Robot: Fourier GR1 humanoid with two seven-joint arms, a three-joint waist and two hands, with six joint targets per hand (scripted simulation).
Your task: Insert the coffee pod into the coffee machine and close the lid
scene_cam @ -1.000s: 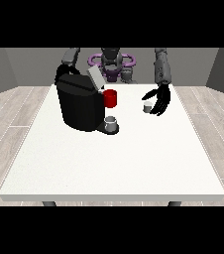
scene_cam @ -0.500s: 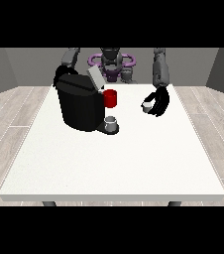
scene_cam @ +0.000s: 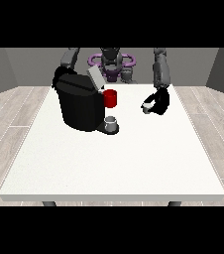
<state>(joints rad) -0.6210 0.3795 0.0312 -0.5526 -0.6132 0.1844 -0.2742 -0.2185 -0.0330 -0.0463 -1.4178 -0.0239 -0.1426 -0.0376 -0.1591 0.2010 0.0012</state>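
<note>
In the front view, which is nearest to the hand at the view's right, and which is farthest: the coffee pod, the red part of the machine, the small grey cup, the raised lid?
From the hand at the view's right:
1. Coffee pod, at the hand itself.
2. Red part, at the machine's front, toward the view's left.
3. Small grey cup, below the red part; close to call against it.
4. Raised lid, farthest.

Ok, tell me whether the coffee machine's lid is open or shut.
Open: the lid stands tilted up above the coffee machine, not lying flat on its top.

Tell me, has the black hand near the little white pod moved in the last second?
Yes, slightly: the hand at the view's right has closed in around the coffee pod, nearer the coffee machine.
</note>
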